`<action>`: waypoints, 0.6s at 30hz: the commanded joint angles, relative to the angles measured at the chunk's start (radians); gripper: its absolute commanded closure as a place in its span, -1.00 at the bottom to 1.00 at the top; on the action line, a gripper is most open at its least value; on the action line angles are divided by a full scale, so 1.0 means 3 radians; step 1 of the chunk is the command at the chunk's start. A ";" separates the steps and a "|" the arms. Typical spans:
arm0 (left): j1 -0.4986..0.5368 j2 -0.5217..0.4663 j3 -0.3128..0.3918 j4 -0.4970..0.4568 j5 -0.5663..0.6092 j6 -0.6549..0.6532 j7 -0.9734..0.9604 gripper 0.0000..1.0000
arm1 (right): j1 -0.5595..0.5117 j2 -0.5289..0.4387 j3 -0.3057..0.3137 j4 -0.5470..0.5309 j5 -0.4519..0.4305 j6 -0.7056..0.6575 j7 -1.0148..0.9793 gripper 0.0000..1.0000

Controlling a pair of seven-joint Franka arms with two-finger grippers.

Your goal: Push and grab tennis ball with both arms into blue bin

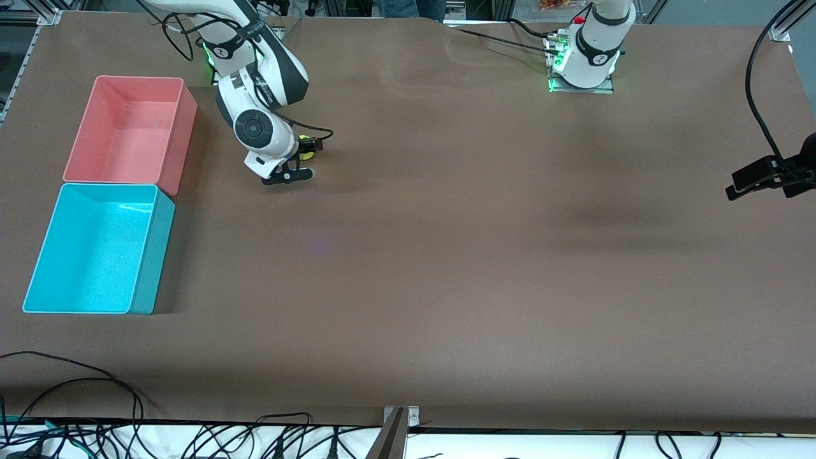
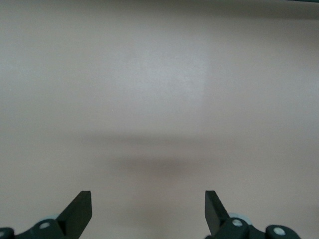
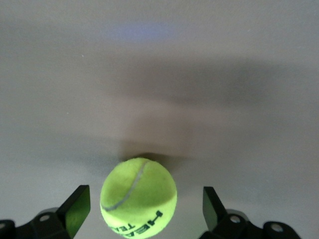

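Brown bench [image 1: 446, 268]. Blue bin [image 1: 95, 248] and pink bin [image 1: 131, 131] are set toward the right arm's end, apart from the right tool [image 1: 299, 162]. The tennis ball [image 3: 138, 198] is seen between that tool's spread fingers [image 3: 77, 206], apparently ungripped. The left tool [image 2: 148, 211], jaws apart, is held over bare bench.

My arms [image 1: 268, 70]: white shells, black joint bands, round black cap on one joint. Black cables trail along them. Green lights at bases. My grippers [image 1: 293, 175]: black, two fingers, silver screws.
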 commanded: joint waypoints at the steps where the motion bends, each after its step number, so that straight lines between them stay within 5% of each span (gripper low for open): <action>1: 0.0042 -0.0078 0.0014 -0.0065 -0.0098 0.0021 0.0078 -1.00 | 0.0063 0.0051 0.0030 -0.0107 0.0052 0.0195 0.0081 -1.00; 6: 0.0006 -0.0098 0.0106 -0.0039 -0.0108 0.0047 0.0093 -1.00 | 0.0073 0.0148 0.0030 -0.0123 0.0052 0.0211 0.0081 -0.97; 11: -0.0132 -0.0236 0.0208 -0.0095 -0.0103 0.0042 0.0088 -1.00 | 0.0073 0.0123 0.0030 -0.0143 0.0052 0.0200 0.0076 -0.16; 18: -0.0791 -0.0344 0.0837 -0.0182 -0.0129 0.0021 0.0057 -1.00 | 0.0073 0.0117 0.0025 -0.0128 0.0047 0.0180 0.0035 0.05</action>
